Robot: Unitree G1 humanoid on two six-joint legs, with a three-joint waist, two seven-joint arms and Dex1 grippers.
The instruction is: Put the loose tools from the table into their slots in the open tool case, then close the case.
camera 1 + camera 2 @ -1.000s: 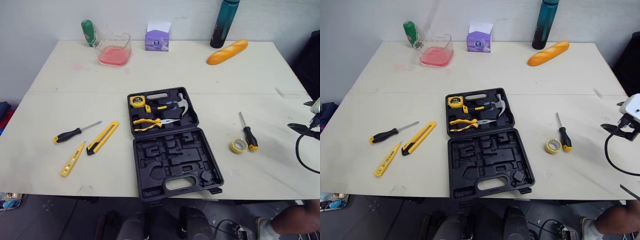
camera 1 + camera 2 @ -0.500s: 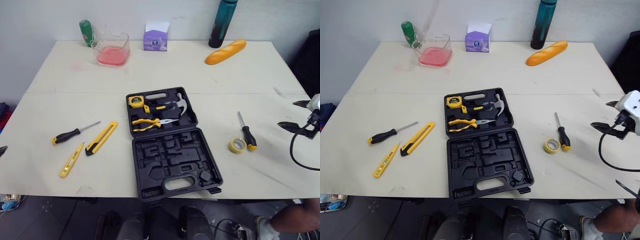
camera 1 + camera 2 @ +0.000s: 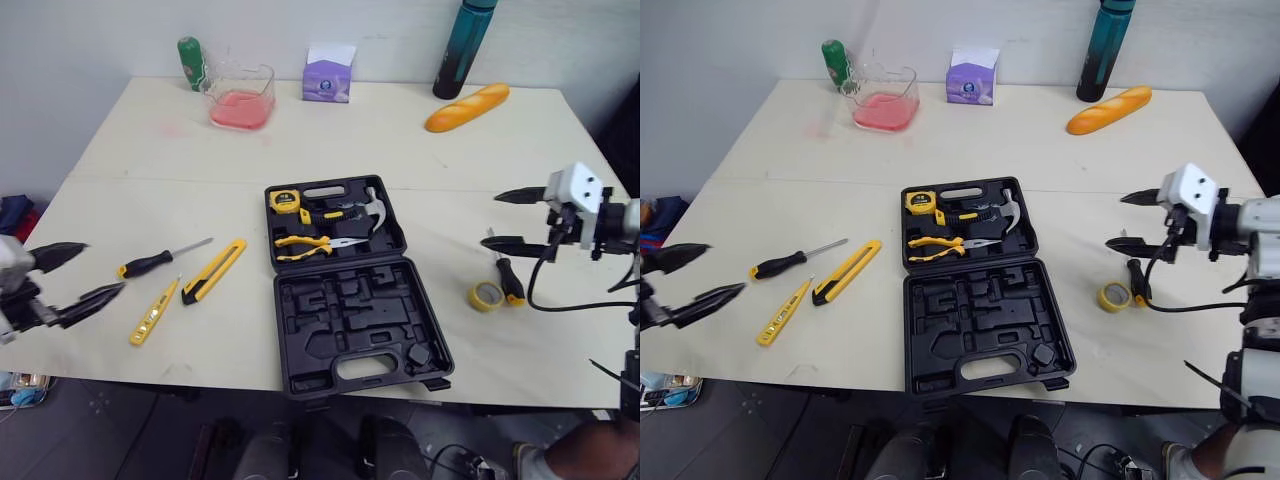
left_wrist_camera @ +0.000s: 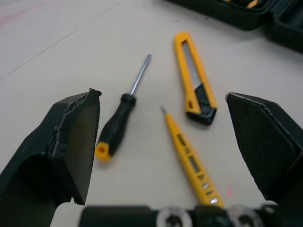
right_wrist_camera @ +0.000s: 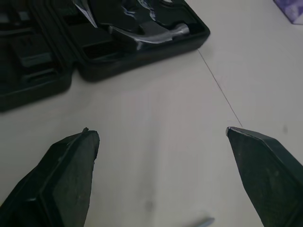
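Matte cream table (image 3: 150, 140), moulded black tool case (image 3: 350, 312); left end effector (image 3: 106, 266) and right end effector (image 3: 489, 218) spread.

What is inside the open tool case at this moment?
The far half of the tool case holds a tape measure, a hammer and pliers. The near half shows bare moulded slots. The slot shapes beneath the seated tools are covered.

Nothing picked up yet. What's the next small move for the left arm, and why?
Probably ease the left gripper down onto the black-handled screwdriver: the gripper is open and empty, and that screwdriver lies loose just ahead of it.
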